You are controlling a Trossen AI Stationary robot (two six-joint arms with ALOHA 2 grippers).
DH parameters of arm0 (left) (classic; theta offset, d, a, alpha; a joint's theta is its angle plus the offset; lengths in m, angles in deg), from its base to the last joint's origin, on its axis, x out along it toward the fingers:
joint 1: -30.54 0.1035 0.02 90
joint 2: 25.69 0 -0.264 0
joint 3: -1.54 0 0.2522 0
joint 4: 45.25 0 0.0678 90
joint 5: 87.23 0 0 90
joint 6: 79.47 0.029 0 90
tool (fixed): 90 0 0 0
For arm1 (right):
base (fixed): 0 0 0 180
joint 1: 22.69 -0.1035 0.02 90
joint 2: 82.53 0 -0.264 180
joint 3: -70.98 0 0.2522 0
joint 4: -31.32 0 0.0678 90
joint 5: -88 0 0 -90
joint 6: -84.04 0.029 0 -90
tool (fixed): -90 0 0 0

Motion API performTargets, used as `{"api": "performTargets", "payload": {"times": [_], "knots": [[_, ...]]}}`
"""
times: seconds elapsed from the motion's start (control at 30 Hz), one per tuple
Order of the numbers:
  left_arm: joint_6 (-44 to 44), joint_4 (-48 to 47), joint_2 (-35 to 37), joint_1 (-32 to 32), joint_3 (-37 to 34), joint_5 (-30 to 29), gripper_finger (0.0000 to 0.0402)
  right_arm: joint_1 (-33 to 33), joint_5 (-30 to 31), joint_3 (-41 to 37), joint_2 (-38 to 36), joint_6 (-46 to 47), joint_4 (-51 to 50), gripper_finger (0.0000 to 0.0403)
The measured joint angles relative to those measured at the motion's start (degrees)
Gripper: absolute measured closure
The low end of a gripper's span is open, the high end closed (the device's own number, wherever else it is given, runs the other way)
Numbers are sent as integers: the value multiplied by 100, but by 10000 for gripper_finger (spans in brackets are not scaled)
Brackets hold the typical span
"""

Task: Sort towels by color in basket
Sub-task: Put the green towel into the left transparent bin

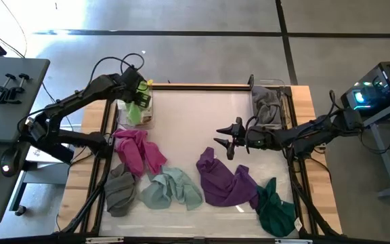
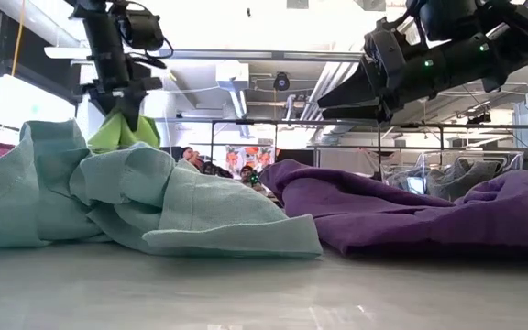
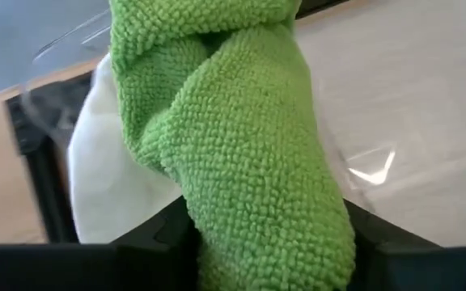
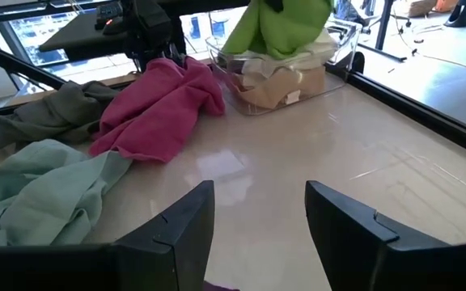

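Left wrist view, lime towel [image 3: 241,153] between left hand [image 3: 269,242] fingers (parted)

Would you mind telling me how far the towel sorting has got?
Partly done. A cream towel already lies in the left clear bin, and a grey one in the right bin. In hand: the lime green towel hangs from the left pincer over the left bin. The right pincer hovers open and empty. Left on the table: magenta, grey-brown, mint, purple and dark green.
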Motion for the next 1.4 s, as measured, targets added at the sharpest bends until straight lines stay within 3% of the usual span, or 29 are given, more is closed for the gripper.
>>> {"api": "performTargets", "payload": {"times": [0.23,0.47,0.7,1.03,1.17,1.4], "knots": [[4,-104,-12,26,-382,-445,238,0,0,0,0,1,-25,214],[472,912,-30,145,-1270,77,218,-2,0,0,0,-19,-34,214],[604,594,-21,565,-870,347,174,-1,0,0,0,0,-34,214],[520,-802,-17,614,377,290,181,0,0,0,0,1,-41,214],[460,-819,-19,572,339,74,184,-1,0,0,0,0,-43,214],[763,178,-23,561,-282,-8,184,-2,0,0,0,-17,-45,214]]}}
